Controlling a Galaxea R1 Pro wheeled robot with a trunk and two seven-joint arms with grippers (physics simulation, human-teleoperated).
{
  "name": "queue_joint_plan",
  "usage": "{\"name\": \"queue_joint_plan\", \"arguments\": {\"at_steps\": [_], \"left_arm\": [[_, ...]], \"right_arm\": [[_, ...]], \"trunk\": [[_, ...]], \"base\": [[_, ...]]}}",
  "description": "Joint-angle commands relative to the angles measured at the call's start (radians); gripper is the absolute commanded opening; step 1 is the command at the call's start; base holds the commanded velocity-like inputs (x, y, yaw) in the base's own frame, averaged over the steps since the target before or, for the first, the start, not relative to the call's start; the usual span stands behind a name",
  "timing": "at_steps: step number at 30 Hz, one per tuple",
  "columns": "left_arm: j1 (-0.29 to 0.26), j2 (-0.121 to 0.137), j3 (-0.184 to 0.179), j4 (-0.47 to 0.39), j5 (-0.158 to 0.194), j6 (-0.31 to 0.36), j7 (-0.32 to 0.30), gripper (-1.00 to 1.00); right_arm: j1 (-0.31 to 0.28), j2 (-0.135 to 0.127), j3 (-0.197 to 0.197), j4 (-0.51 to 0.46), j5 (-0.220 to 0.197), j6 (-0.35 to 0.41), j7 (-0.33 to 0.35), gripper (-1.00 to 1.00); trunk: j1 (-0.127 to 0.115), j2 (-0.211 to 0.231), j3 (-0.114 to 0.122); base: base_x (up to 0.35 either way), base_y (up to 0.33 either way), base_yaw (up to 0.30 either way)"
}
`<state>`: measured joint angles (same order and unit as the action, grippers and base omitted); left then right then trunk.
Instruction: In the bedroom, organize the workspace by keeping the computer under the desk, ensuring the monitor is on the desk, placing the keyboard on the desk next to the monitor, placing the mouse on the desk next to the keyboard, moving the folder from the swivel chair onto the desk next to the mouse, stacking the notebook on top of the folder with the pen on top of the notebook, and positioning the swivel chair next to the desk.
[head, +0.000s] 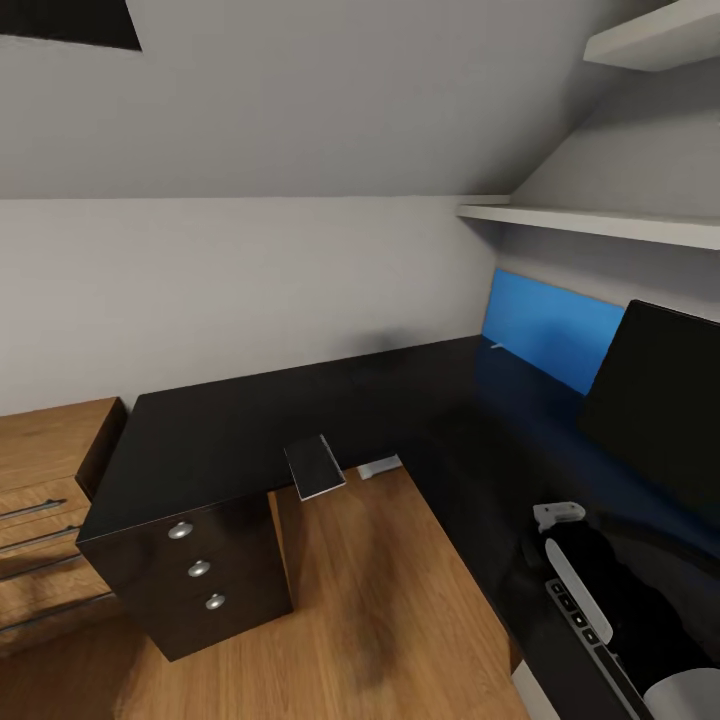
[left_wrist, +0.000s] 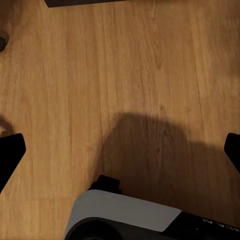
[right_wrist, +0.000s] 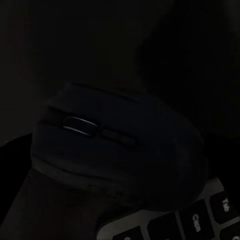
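Observation:
The black L-shaped desk (head: 250, 420) with its blue back panel (head: 550, 325) runs along the wall. On its right wing stands the black monitor (head: 660, 400), with the keyboard (head: 590, 625) in front of it. My right arm (head: 610, 580) lies over that wing. The right wrist view is very dark. It shows the mouse (right_wrist: 115, 150) close up, partly over the keyboard's edge (right_wrist: 200, 220), and the fingers cannot be made out. The grey notebook (head: 315, 466) overhangs the desk's front edge. A thin light pen (head: 497, 346) lies by the blue panel. My left gripper (left_wrist: 120, 155) is open over the wooden floor.
A dark drawer unit (head: 200, 570) stands under the desk's left end. A light-wood dresser (head: 40, 500) is beside it at the far left. White wall shelves (head: 600, 222) hang above the monitor. Wooden floor (head: 350, 600) fills the inner corner of the desk.

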<state>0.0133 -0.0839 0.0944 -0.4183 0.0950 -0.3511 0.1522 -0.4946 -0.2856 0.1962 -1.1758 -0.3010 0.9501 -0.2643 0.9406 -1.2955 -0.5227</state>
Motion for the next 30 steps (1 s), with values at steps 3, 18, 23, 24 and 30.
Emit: {"name": "queue_joint_plan", "arguments": {"at_steps": [3, 18, 23, 24, 30], "left_arm": [[0.0, 0.0, 0.001, -0.001, 0.01, -0.002, -0.002, 1.0], [0.0, 0.0, 0.002, -0.001, 0.011, -0.003, -0.001, 1.0], [0.0, 0.0, 0.002, -0.001, 0.011, -0.014, -0.001, 1.0], [0.0, 0.0, 0.002, -0.001, 0.011, -0.015, -0.001, 1.0], [0.0, 0.0, 0.002, -0.001, 0.011, -0.017, -0.001, 1.0]], "right_arm": [[-0.001, -0.001, 0.003, -0.001, -0.01, 0.003, -0.01, 1.0], [-0.001, -0.001, 0.001, 0.002, -0.009, 0.0, -0.011, 1.0], [-0.001, 0.0, -0.002, -0.016, -0.009, -0.051, -0.012, 1.0], [-0.001, 0.0, -0.003, -0.023, -0.009, -0.062, -0.013, 1.0], [-0.001, 0.003, -0.002, -0.082, -0.01, -0.129, -0.018, 1.0]], "trunk": [[0.0, -0.001, -0.001], [0.0, -0.001, -0.001], [0.0, -0.001, -0.001], [0.0, -0.001, -0.001], [0.0, -0.001, -0.001]], "base": [[0.0, 0.0, 0.0], [0.0, 0.0, 0.0], [0.0, 0.0, 0.0], [0.0, 0.0, 0.0], [0.0, 0.0, 0.0]]}}
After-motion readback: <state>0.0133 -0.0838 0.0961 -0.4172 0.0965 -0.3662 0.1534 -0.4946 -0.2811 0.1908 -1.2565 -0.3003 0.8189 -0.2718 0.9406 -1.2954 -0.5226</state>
